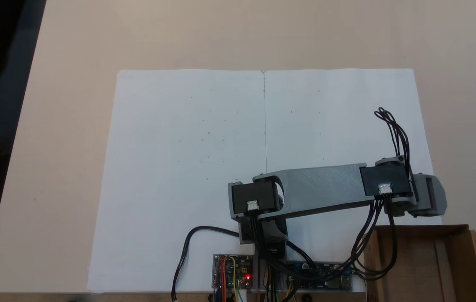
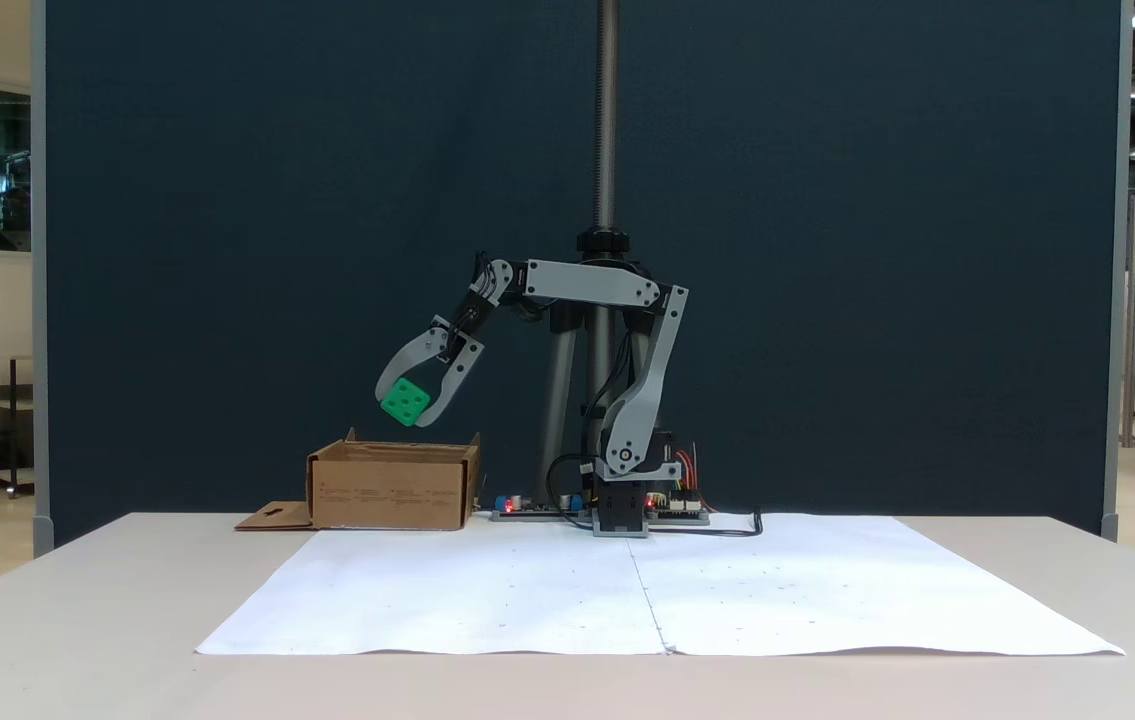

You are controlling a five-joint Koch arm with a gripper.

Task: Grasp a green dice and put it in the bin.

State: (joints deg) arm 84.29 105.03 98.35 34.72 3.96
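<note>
- I see open air between the gripper (image 2: 414, 408) and the bin (image 2: 389, 488) at left of centre.
- Bin walls rim that drop.

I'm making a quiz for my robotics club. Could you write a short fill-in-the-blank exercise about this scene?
1. The gripper holds the green dice between its ____.
2. The dice hangs in the air ____ the open cardboard bin.
3. The bin stands on the table beside a large sheet of ____ paper.
4. The bin's flap lies flat and has a hang-____ cut into it.

Missing words: fingers; above; white; hole
</note>
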